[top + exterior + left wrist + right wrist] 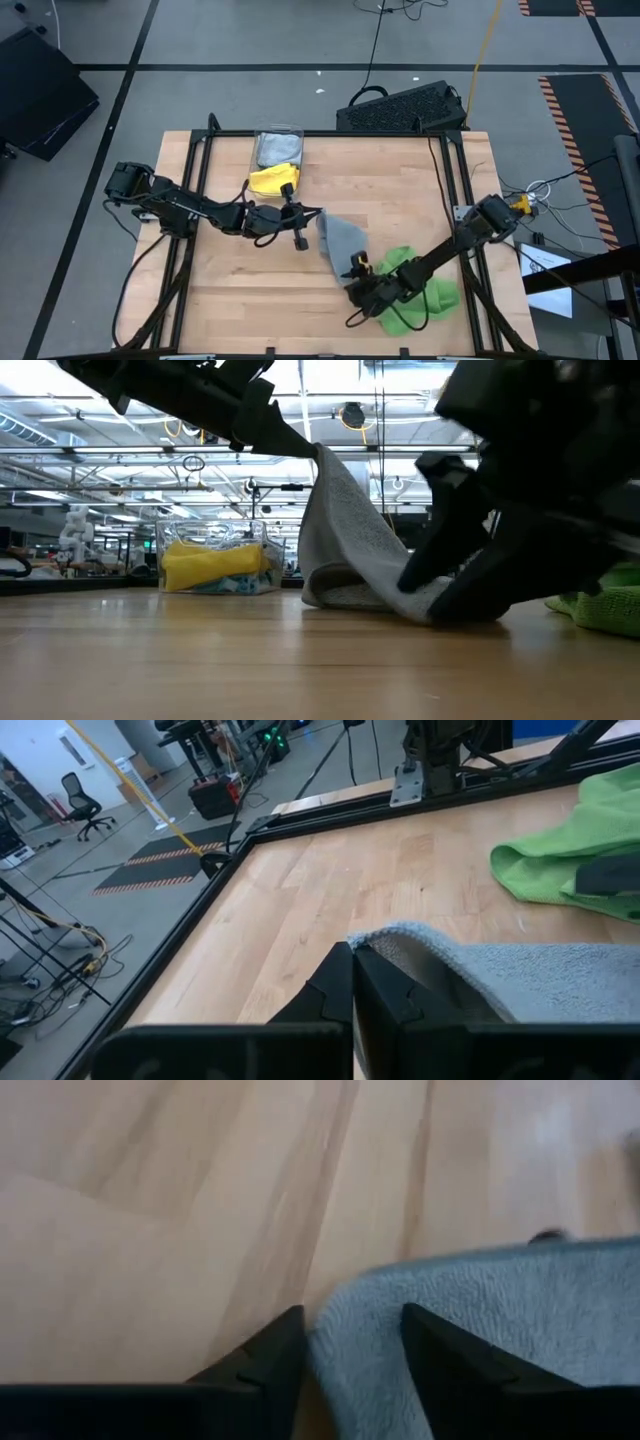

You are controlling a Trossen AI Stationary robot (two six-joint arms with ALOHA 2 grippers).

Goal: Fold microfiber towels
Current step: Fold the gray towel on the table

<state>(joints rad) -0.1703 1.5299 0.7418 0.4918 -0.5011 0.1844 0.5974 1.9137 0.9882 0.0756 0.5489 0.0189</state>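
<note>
A grey microfiber towel slopes from a raised corner down to the table, where its lower part rests. My left gripper is shut on that raised corner, above the table's middle. My right gripper is open and low over the table at the towel's near corner. Its fingers stand on either side of that corner. Right of it a bright green towel lies crumpled. A yellow towel spills from the clear bin. My left gripper pinches the grey towel's raised corner between its two fingers, coming nearly level from the table's left. The towel hangs slack below the corner, its lower part on the table. My right gripper may or may not touch the towel's near corner; I cannot tell.
The clear bin stands at the far edge, left of centre, with more cloth inside. Black frame rails run along the table's sides. Bare wood lies at the near left.
</note>
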